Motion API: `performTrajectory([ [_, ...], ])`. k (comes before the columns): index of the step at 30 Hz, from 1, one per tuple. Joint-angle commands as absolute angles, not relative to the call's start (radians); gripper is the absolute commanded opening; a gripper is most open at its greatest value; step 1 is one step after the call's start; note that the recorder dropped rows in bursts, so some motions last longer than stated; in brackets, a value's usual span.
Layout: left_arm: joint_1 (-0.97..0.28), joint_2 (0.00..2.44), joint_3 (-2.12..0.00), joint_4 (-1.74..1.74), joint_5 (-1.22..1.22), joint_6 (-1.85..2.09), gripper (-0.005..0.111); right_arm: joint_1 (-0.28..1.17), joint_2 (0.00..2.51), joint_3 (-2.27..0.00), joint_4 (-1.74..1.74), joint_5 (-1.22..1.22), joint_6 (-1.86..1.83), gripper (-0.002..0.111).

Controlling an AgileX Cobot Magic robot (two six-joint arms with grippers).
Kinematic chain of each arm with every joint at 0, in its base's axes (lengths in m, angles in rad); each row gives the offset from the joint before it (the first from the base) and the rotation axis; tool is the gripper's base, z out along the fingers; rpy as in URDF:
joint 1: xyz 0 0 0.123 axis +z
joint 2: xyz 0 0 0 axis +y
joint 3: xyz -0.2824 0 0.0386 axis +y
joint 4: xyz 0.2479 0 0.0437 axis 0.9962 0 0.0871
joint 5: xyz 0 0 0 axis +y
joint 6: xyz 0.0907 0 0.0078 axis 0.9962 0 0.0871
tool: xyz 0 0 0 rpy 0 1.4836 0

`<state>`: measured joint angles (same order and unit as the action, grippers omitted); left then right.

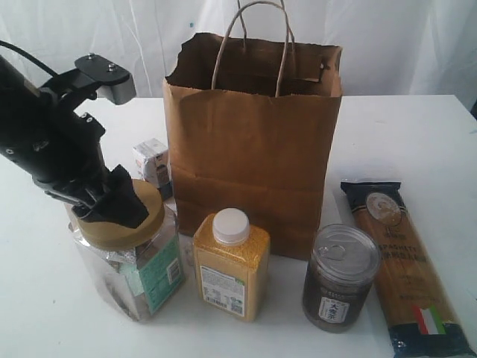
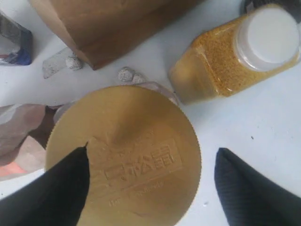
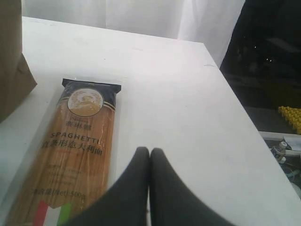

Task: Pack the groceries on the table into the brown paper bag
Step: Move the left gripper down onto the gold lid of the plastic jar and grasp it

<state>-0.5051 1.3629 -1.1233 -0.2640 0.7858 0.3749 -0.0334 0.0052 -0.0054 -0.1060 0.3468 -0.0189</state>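
Note:
The clear jar [image 1: 141, 276] with an olive-tan lid [image 2: 136, 141] stands at the front left of the table [image 1: 402, 134]. My left gripper [image 2: 154, 150] hovers open just over the lid, one finger [image 2: 61, 188] above it and the other beyond its rim. Beside the jar stand the yellow-grain bottle [image 1: 231, 268] and the dark can [image 1: 339, 280]. The spaghetti packet [image 1: 399, 261] lies flat at the right. The tall brown paper bag [image 1: 253, 164] stands upright behind them, with the small carton [image 1: 151, 160] to its left. My right gripper [image 3: 149, 150] is shut and empty beside the spaghetti packet [image 3: 75, 150].
A brown, orange-marked pouch [image 2: 19, 136] lies close against the jar, hidden in the exterior view. The bag's loop handles [image 1: 253, 45] stick up above its ragged rim. The table's right edge [image 3: 235, 94] runs near my right gripper, with a dark drop beyond it.

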Motion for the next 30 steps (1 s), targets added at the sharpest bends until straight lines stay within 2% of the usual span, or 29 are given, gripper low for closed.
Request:
performTrajectory([
  [1,-0.512,1.361,-1.13,-0.242,0.773,0.339,0.081,-0.03,0.0,0.0,-0.105,0.344,-0.018,0.0],
  [5,-0.512,1.361,-1.13,-0.168,0.773,0.291,0.093,-0.03,0.0,0.0,-0.105,0.344,-0.018,0.0],
  [6,-0.512,1.361,-1.13,-0.153,0.773,0.285,0.101,-0.03,0.0,0.0,-0.105,0.344,-0.018,0.0],
  [8,-0.512,1.361,-1.13,-0.153,0.775,0.283,0.106,-0.03,0.0,0.0,-0.105,0.344,-0.018,0.0],
  [30,-0.512,1.41,-1.13,-0.177,0.797,0.247,0.106,-0.03,0.0,0.0,-0.105,0.344,-0.022,0.0],
])
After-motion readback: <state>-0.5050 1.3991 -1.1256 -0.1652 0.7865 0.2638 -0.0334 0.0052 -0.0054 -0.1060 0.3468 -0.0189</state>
